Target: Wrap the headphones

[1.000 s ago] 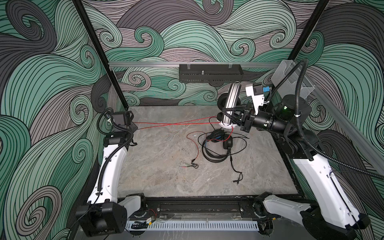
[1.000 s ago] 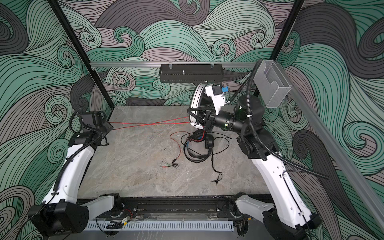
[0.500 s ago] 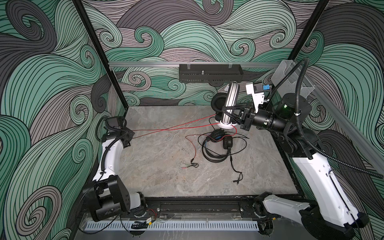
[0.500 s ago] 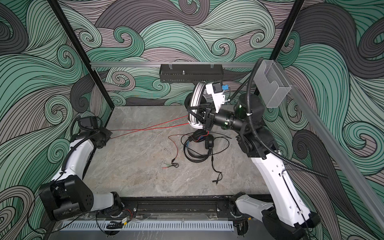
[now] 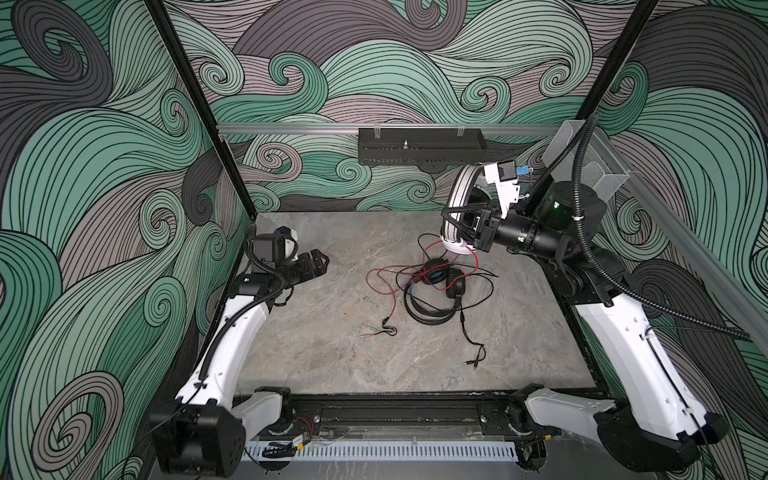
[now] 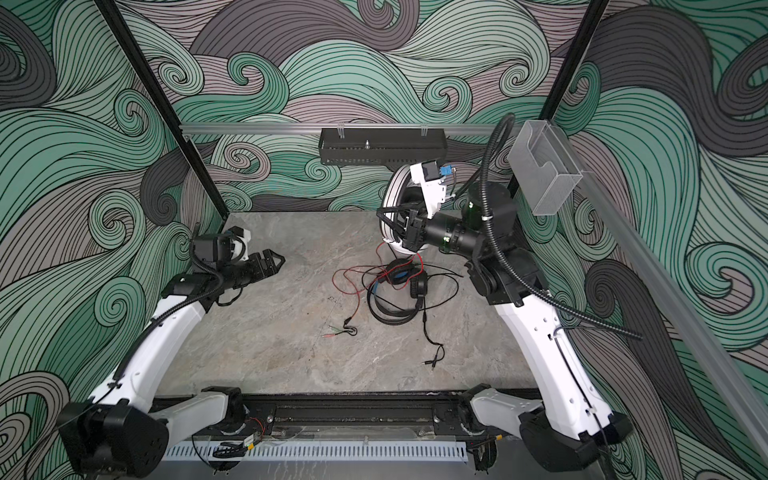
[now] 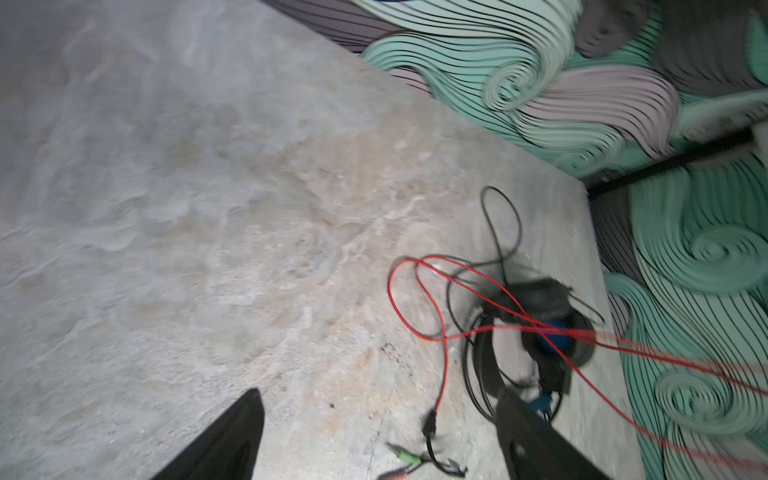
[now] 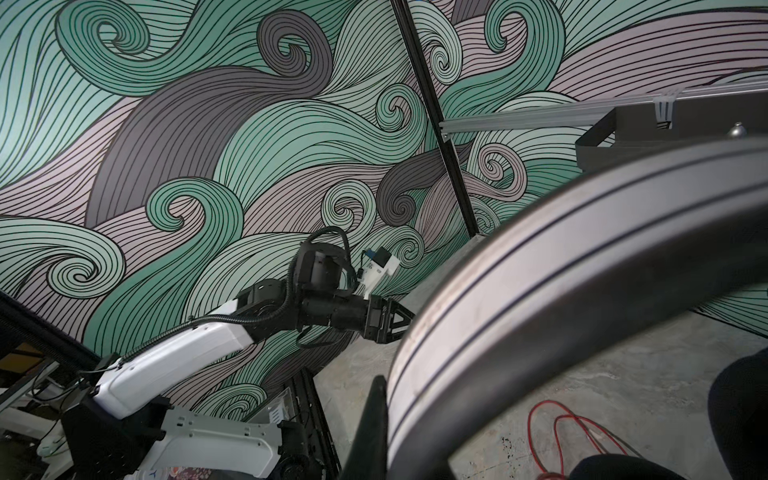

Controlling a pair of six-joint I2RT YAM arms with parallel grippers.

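While the right gripper [image 5: 451, 226] clamps the white over-ear headset with black pads [image 5: 456, 195] above the grey stone table's [image 5: 332, 365] far right corner, the left gripper [image 5: 322, 262] hangs by the left edge, jaws apart, empty. The black, blue-accented headset [image 5: 455, 286] and thin red cord [image 7: 390, 291] lie below it.

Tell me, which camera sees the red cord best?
Both top views: the red cord shows nearly whole, from the white headset down to its plug. The left wrist view blurs the cord and cuts it off; the right wrist view shows only a loop.
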